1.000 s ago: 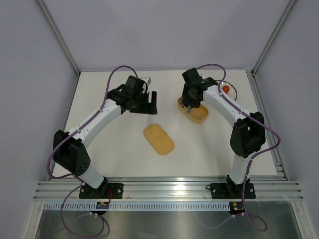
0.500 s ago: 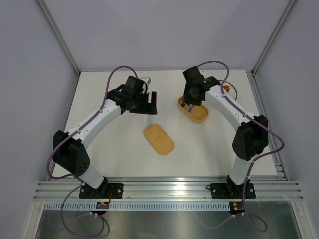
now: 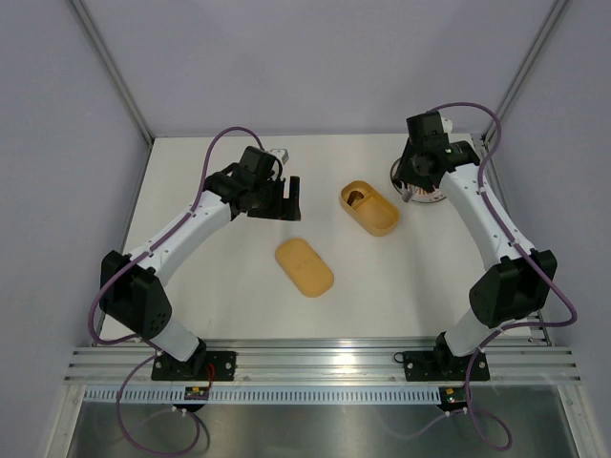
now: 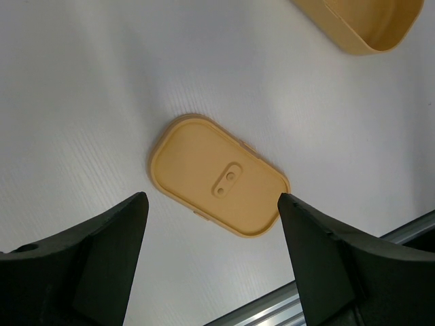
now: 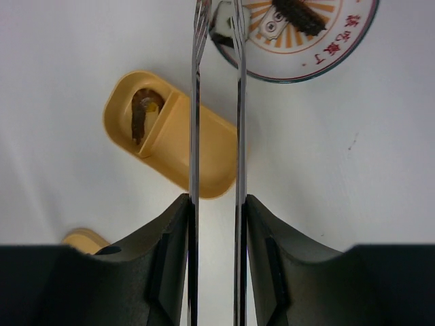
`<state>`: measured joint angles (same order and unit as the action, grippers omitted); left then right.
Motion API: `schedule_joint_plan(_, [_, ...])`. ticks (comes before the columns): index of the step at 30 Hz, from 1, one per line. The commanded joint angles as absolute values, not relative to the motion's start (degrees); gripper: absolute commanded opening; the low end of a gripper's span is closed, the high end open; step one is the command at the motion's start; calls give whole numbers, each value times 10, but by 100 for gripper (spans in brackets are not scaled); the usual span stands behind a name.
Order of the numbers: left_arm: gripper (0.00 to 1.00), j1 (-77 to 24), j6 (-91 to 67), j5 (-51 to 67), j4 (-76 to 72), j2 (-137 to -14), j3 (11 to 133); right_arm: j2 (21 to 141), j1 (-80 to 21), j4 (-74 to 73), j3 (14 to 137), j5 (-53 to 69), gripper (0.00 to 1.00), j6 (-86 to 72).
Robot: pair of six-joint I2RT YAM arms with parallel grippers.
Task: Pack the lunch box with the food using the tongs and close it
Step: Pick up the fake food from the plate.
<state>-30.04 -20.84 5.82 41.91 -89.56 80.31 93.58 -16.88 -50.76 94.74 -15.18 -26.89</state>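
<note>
Your right gripper is squeezing the tongs, pinching the arms nearly parallel, with the tips hanging over the plate near a dark piece of food. The lunch box is sitting open mid-table, with one brown piece lying in its small compartment. Your left gripper is hovering with fingers wide, holding nothing, above the lid, which is lying flat, apart from the box.
</note>
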Motion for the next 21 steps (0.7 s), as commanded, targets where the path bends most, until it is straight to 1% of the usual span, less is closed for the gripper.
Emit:
schedule_joint_plan(1, [82, -297, -203, 69, 402, -869, 807, 903, -132, -507, 938, -128, 43, -227])
schedule_joint_plan(10, [82, -297, -203, 79, 407, -880, 815, 934, -68, -518, 933, -76, 43, -180])
schedule_joint_plan(21, [82, -297, -196, 68, 415, -890, 820, 1005, -54, -536, 972, -79, 45, -146])
